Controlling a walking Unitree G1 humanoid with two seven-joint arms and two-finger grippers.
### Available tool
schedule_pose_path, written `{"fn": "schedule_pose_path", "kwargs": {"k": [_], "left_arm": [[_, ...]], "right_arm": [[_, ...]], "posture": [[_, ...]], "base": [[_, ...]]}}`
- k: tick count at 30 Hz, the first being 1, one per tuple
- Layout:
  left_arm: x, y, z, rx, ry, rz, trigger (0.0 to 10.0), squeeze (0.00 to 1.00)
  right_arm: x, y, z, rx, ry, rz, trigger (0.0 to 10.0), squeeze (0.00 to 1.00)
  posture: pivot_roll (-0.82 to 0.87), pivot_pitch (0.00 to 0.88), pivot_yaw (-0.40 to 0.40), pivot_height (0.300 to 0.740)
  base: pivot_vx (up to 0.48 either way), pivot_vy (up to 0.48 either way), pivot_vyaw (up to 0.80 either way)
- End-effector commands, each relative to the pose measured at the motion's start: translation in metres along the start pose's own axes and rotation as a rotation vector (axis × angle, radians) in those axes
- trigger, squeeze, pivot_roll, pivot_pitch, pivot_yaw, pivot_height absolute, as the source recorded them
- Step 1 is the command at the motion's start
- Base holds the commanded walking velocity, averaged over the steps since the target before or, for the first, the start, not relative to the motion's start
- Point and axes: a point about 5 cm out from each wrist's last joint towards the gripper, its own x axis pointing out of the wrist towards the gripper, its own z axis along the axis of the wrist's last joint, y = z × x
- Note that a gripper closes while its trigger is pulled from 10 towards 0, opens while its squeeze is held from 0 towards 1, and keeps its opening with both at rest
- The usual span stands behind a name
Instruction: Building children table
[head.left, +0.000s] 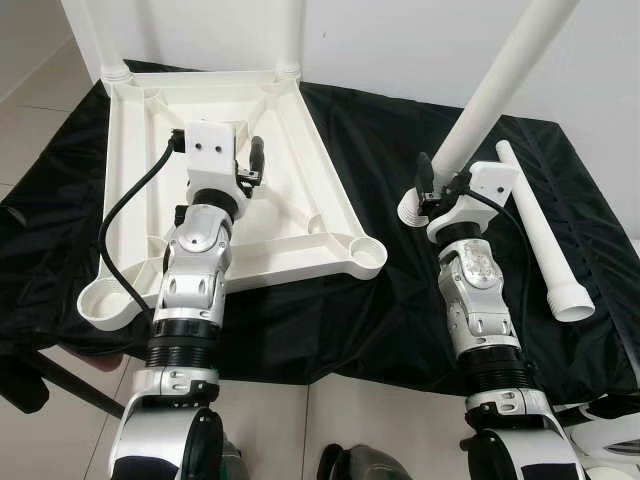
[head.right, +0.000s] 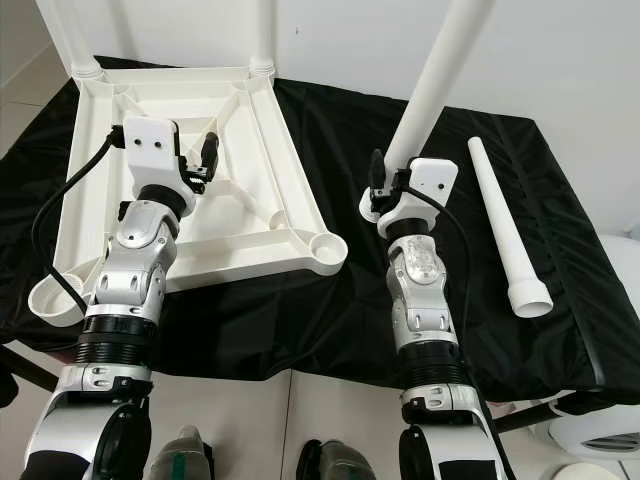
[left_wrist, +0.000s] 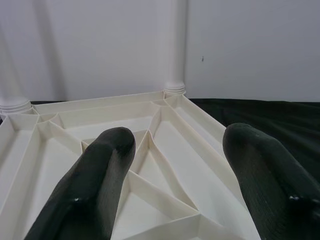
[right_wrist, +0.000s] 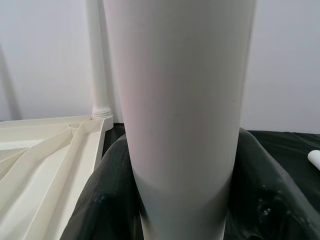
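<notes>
1. Right gripper (head.right: 385, 190) clamps 1 white table leg (head.right: 432, 85), tilted, its foot beside the upturned tabletop (head.left: 290, 130) on the black-draped counter (head.left: 400, 310).
2. Left gripper (head.left: 250, 165) hovers wide open above the tabletop.
3. Risk: the tilted leg could miss the near corner socket (head.left: 365, 255) and jam.

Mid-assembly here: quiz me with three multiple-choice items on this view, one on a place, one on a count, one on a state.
1. Where does the loose table leg lie?
A. on the black cloth, to the robot's right
B. inside the tabletop
C. on the floor

2. How many legs already stand in the upturned tabletop?
A. none
B. two
C. four

3. The right gripper is
A. open and empty
B. shut on the held leg
C. resting on the tabletop

Answers: 1 A, it lies on the cloth; 2 B, both far corners hold legs; 3 B, fingers clasp the tube.
</notes>
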Motion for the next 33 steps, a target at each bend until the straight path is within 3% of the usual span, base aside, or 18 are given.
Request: {"fn": "schedule_pose_path", "kwargs": {"k": [1,7,14,33], "left_arm": [[-0.004,-0.002,-0.003,-0.009,0.0,-0.008,10.0,0.0],[-0.016,0.004,-0.011,-0.007,0.017,0.019,10.0,0.0],[-0.028,0.015,-0.023,0.024,0.045,0.049,10.0,0.0],[-0.029,0.015,-0.022,0.044,0.029,0.05,10.0,0.0]], "right_arm": [[0.0,0.001,0.002,-0.016,-0.021,-0.002,10.0,0.0],[-0.013,0.001,-0.006,-0.026,0.006,-0.017,10.0,0.0],[-0.028,-0.011,-0.021,-0.053,0.065,-0.086,10.0,0.0],[-0.027,-0.008,-0.029,-0.065,0.11,-0.112,10.0,0.0]], "posture": [[0.06,0.0,-0.06,0.74],[0.06,0.0,-0.061,0.74],[0.06,0.0,-0.063,0.74],[0.08,0.0,-0.069,0.74]], "base": [[0.0,0.0,0.0],[0.0,0.0,0.0],[0.0,0.0,0.0],[0.0,0.0,0.0]]}}
